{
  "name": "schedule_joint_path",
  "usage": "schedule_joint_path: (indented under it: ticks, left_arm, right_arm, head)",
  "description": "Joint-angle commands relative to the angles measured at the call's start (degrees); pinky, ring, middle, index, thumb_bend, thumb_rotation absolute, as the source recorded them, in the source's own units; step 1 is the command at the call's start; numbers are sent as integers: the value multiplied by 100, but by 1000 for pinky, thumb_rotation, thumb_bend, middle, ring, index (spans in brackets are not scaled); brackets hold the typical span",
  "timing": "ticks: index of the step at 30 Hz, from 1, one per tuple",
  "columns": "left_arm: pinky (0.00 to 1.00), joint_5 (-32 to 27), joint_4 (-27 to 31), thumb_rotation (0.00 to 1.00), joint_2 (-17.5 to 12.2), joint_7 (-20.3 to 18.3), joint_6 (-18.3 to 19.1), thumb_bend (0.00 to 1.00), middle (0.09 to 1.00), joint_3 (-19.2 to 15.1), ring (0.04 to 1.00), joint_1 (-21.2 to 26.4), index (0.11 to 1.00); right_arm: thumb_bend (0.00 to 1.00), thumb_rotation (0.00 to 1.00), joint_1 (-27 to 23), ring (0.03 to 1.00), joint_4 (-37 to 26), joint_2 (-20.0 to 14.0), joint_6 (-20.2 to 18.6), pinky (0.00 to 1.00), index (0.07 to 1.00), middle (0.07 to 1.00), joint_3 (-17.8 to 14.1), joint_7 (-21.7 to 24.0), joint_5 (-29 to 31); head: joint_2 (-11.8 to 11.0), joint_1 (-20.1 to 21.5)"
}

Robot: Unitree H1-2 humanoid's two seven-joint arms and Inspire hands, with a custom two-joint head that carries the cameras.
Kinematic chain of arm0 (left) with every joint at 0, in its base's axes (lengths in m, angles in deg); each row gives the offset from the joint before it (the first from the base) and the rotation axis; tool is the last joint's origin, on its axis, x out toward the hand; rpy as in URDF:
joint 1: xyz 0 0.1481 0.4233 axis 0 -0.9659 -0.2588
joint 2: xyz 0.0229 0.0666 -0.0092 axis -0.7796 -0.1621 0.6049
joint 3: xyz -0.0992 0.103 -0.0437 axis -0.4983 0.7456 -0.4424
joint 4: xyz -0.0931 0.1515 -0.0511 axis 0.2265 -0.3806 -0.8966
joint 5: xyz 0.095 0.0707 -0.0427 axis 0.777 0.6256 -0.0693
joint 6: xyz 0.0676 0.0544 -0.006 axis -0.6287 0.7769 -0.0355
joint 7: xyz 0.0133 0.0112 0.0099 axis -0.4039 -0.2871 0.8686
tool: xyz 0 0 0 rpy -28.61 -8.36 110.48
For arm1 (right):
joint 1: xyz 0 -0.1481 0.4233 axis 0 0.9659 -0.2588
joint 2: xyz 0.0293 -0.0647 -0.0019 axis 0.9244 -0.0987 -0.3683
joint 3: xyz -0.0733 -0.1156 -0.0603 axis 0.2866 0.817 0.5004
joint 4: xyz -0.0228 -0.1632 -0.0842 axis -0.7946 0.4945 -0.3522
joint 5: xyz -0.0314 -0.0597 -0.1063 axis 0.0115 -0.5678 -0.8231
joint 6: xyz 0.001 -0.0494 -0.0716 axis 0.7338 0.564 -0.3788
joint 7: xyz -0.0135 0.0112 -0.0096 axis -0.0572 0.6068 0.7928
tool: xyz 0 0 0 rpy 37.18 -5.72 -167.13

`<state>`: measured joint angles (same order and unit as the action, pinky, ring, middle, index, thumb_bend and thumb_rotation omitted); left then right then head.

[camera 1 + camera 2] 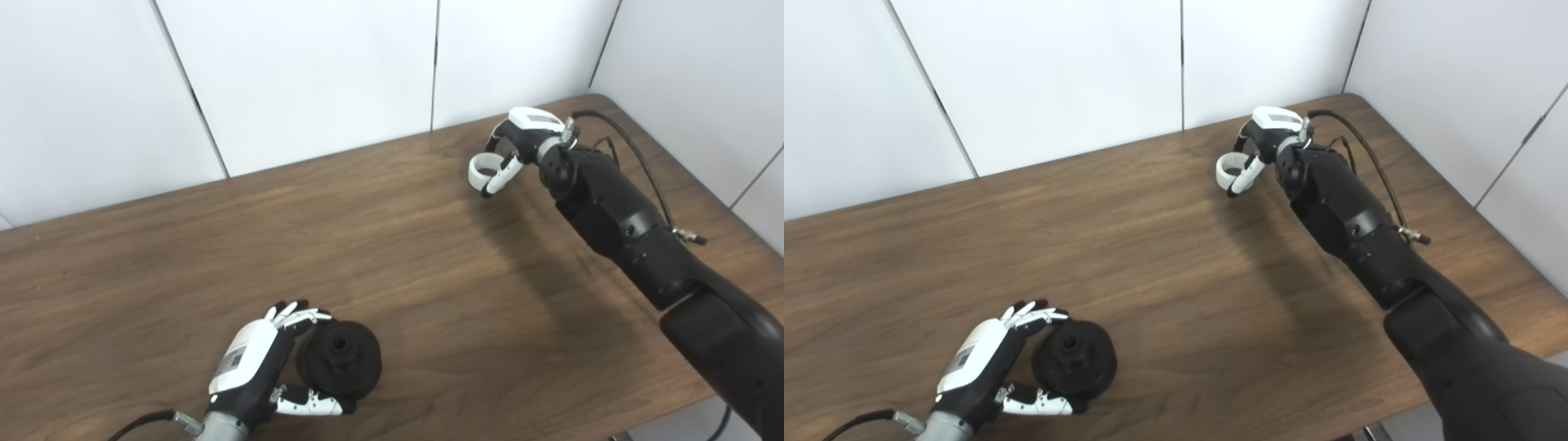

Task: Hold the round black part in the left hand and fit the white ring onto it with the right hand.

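Note:
The round black part [340,362] with a central hub sits near the table's front left edge. My left hand [260,367] wraps around its left side, fingers above and thumb below, closed on it. My right hand [514,150] is at the far right of the table, raised above the surface, with its fingers and thumb partly open around the white ring [484,170]. The ring [1230,169] is at the hand's left side, far from the black part [1075,361].
The brown wooden table [392,257] ends at white wall panels at the back and right. A black cable [637,156] runs along my right forearm. The table's front edge is close below my left hand.

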<state>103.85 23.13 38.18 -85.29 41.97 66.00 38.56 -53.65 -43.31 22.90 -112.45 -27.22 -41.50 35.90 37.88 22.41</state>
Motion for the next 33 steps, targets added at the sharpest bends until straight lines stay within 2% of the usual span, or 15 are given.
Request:
schedule_joint_path:
  ticks: [1, 5, 8, 10, 19, 25, 31, 33]
  left_arm:
    - [1000, 57, 13, 49, -32, -193, 84, 524, 828, 68, 943, -60, 482]
    - [1000, 79, 18, 50, -18, -194, 111, 524, 827, 66, 941, -54, 482]
    - [1000, 68, 0, 49, 1, -171, 99, 524, 825, 65, 942, -52, 482]
    - [1000, 82, 14, 49, 15, -179, 121, 524, 825, 66, 942, -52, 482]
    - [1000, 102, 24, 49, 42, -175, 158, 524, 825, 67, 943, -40, 482]
    - [1000, 131, 43, 50, 65, -197, 211, 524, 828, 85, 945, -45, 482]
    - [1000, 190, 70, 50, 128, -194, 260, 524, 828, 141, 946, -63, 482]
    - [1000, 233, 23, 51, 169, -156, 253, 524, 827, 177, 945, -57, 482]
  right_arm:
    - [860, 247, -227, 927, -134, -210, 92, 1000, 647, 879, -28, -213, -69]
    - [845, 224, -216, 918, -130, -201, 105, 1000, 624, 867, -19, -272, -84]
    - [577, 154, -201, 913, -97, -218, 233, 1000, 508, 849, -1, -363, -64]
    - [538, 143, -188, 903, -74, -229, 322, 1000, 491, 835, 13, -442, -58]
    - [524, 137, -207, 903, -23, -324, 436, 1000, 485, 827, 131, -422, -46]
    - [524, 138, -149, 908, -234, -408, 435, 1000, 486, 829, 108, -305, 8]
    - [524, 139, -69, 915, -980, -553, 397, 1000, 486, 829, 44, 132, 127]
    - [525, 139, -31, 917, -1503, -630, 434, 1000, 485, 825, 75, 424, 207]
  head:
    - [3, 14]
    - [2, 16]
    - [4, -8]
    - [7, -9]
    - [20, -36]
    - [51, -129]
    - [214, -554]
    - [267, -696]
